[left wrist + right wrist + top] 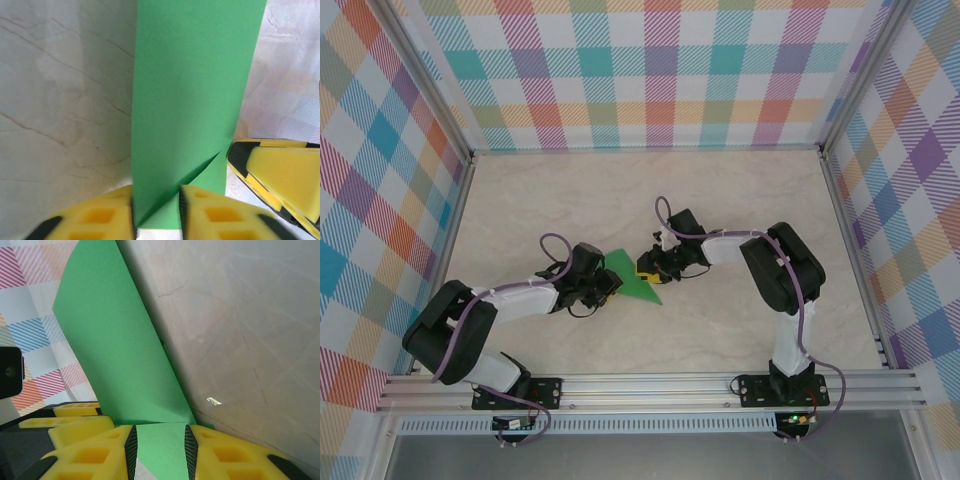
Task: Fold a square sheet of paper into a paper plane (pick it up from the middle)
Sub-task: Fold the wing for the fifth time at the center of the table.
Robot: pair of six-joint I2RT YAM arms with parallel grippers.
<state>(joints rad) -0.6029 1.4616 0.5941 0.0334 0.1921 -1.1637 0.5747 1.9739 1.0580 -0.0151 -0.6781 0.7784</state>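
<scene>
Bracketing the square sheet of paper [631, 279] at centre frame with the left gripper [609, 286] and right gripper [647, 268], likely steadying its crease for folding; showing green between both finger pairs; not telling whether clamped or merely straddling.

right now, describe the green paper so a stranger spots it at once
On the pale marble table, look where the two arms meet. The green paper sheet sits between the left gripper and the right gripper. Bright green and pointed, unlike their yellow fingers.
</scene>
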